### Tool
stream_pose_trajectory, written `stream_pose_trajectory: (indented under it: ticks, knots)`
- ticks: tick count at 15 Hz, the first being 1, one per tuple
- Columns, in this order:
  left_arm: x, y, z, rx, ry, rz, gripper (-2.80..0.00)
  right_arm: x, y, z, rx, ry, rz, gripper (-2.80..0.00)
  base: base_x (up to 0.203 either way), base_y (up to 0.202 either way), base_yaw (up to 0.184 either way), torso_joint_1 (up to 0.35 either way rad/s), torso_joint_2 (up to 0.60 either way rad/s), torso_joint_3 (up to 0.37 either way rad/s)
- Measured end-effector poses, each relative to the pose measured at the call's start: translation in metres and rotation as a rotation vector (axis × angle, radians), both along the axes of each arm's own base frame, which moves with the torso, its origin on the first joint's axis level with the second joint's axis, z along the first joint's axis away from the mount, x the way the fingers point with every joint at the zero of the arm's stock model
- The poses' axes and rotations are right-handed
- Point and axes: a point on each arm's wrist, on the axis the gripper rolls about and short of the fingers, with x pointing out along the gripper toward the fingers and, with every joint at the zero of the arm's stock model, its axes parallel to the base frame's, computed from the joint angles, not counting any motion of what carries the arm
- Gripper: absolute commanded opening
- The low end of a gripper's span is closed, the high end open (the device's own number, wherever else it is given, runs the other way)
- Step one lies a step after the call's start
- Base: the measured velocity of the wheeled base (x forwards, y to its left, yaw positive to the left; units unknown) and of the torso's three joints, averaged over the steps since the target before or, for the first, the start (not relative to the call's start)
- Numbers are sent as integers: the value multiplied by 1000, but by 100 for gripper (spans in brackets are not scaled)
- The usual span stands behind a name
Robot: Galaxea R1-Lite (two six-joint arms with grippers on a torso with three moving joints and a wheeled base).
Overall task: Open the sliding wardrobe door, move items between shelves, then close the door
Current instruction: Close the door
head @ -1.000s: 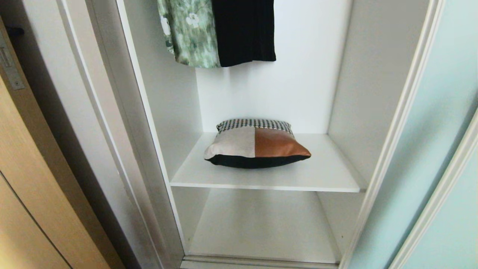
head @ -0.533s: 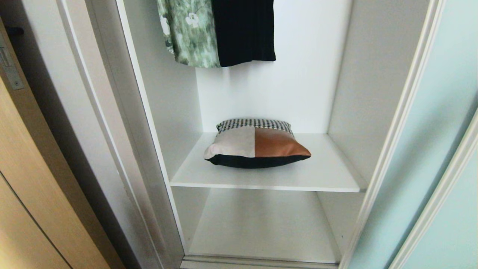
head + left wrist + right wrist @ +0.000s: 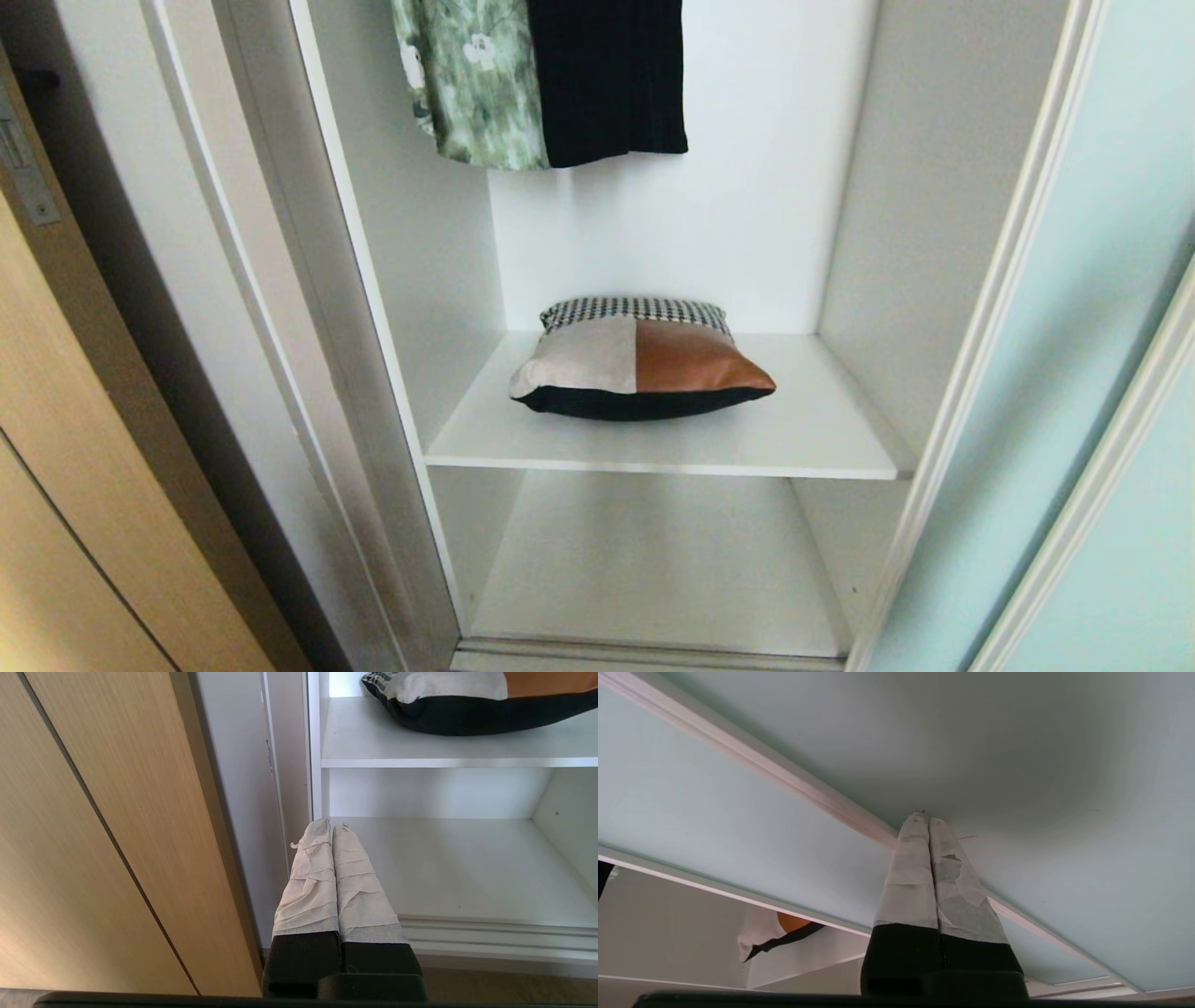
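Resting on upper shelf [image 3: 803,425]: patchwork cushion [image 3: 639,359].

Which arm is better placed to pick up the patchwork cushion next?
Probably the left. The left gripper, shut, points into the open wardrobe just below the white shelf bearing the square patchwork cushion. The right gripper, shut, faces the frosted blue-green sliding door.

On the left stands a tan wooden door [image 3: 65,485] with a metal latch plate [image 3: 23,173]. Next to it is a white wardrobe frame [image 3: 280,308]. Two garments hang inside, a green flowered one [image 3: 467,84] and a black one [image 3: 607,79]. The light is soft.
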Motion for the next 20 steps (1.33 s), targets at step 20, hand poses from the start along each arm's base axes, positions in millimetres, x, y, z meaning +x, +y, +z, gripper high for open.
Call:
stream_pose_trajectory:
  ticks: [20]
  knots:
    - [0, 0, 0, 0, 1, 0, -280, 4, 235, -12, -69, 83, 467, -280, 0, 0, 0, 0, 0, 0]
